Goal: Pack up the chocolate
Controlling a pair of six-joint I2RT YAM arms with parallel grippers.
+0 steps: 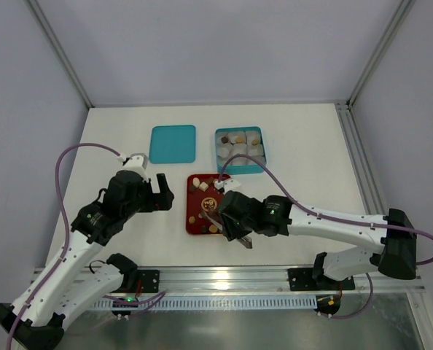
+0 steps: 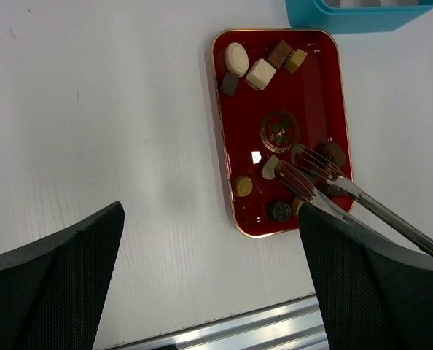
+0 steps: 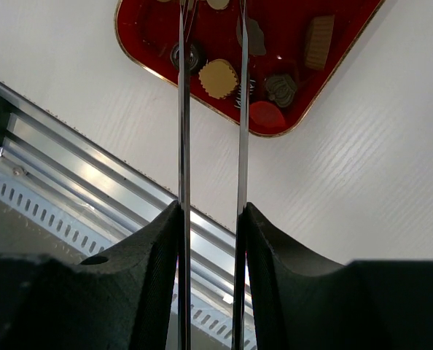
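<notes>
Tongs (image 2: 315, 166) over red tray's (image 2: 304, 95) near end; teal box (image 2: 362, 20) beside far end.

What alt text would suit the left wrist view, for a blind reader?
Metal tongs reach from the right into a red tray of small chocolates on a white table. A teal box edges the top; the open left claw frames the bottom.

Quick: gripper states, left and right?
Left gripper: jaws open, holding nothing.
Right gripper: jaws shut on the metal tongs, tips over the red tray.
</notes>
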